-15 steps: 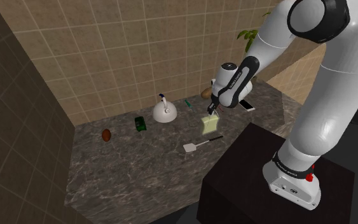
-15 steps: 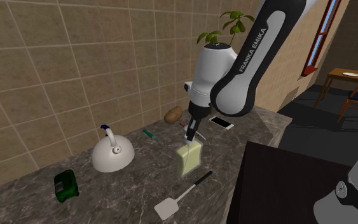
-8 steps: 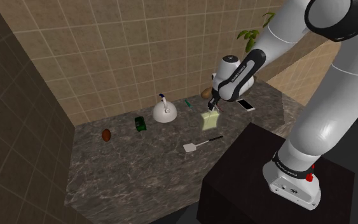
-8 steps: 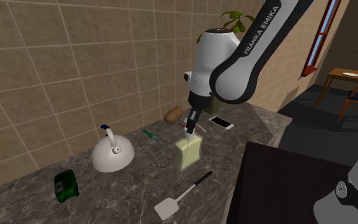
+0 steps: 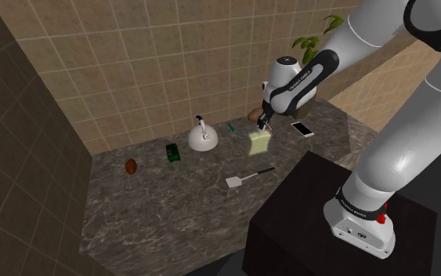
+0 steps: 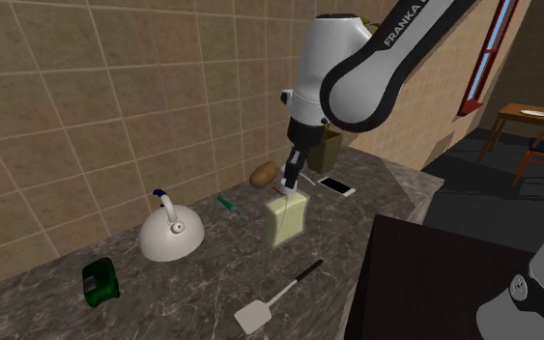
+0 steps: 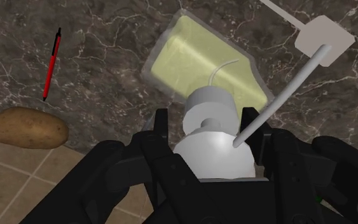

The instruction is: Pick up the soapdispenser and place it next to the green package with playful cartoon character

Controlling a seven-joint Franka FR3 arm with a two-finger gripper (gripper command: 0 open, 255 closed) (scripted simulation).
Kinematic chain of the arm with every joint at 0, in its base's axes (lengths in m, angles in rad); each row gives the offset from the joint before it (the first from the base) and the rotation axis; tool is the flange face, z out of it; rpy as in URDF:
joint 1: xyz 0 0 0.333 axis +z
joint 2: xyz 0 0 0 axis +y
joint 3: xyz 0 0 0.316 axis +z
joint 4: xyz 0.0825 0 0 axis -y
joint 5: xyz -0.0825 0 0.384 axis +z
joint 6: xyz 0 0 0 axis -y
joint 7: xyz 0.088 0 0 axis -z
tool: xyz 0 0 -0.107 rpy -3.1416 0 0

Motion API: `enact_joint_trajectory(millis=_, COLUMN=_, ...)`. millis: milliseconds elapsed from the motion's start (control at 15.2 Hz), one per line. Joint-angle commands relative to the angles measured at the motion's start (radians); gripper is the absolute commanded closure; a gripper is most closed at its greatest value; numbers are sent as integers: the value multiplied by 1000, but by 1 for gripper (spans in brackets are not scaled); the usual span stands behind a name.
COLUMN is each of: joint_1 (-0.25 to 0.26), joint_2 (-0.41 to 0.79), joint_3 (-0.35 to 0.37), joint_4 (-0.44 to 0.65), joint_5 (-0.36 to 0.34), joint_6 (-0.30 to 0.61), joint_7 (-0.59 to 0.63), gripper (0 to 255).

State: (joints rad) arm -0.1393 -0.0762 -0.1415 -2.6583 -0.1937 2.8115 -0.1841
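The soap dispenser [image 5: 258,144] [image 6: 287,219] is a pale yellow see-through bottle with a white pump head [image 7: 212,143]. It hangs upright a little above the dark marble counter [image 5: 171,204]. My gripper [image 5: 262,125] [image 6: 290,184] [image 7: 204,127] is shut on its pump neck from above, with a black finger on each side. The green package [image 5: 172,152] [image 6: 99,282] lies far off toward the shoulder view's left, beyond the white kettle [image 5: 203,137] [image 6: 170,235].
A white spatula [image 5: 246,177] [image 6: 274,297] lies on the counter just in front of the dispenser. Behind it by the tiled wall are a potato [image 6: 263,174] [image 7: 26,127], a pen [image 6: 225,201] [image 7: 51,63], a phone [image 5: 303,128] and a potted plant [image 6: 328,145]. A small brown object [image 5: 131,166] sits left of the package.
The gripper has risen with the soap dispenser in it and carried it slightly toward the wall. The bottle's base is now off the counter.
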Motion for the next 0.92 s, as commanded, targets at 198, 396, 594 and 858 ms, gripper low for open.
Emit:
enact_joint_trajectory(millis=198, joint_1=4, joint_2=-70, joint_3=2, joint_4=15, joint_5=11, joint_6=-85, joint_7=-12, gripper=255)
enact_joint_trajectory(millis=396, joint_1=6, joint_2=-108, joint_3=3, joint_4=26, joint_5=16, joint_6=-134, joint_7=-17, gripper=255)
enact_joint_trajectory(millis=594, joint_1=8, joint_2=-143, joint_3=4, joint_4=39, joint_5=21, joint_6=-182, joint_7=-23, gripper=255)
enact_joint_trajectory(millis=858, joint_1=10, joint_2=-187, joint_3=6, joint_4=60, joint_5=26, joint_6=-246, joint_7=-29, gripper=255)
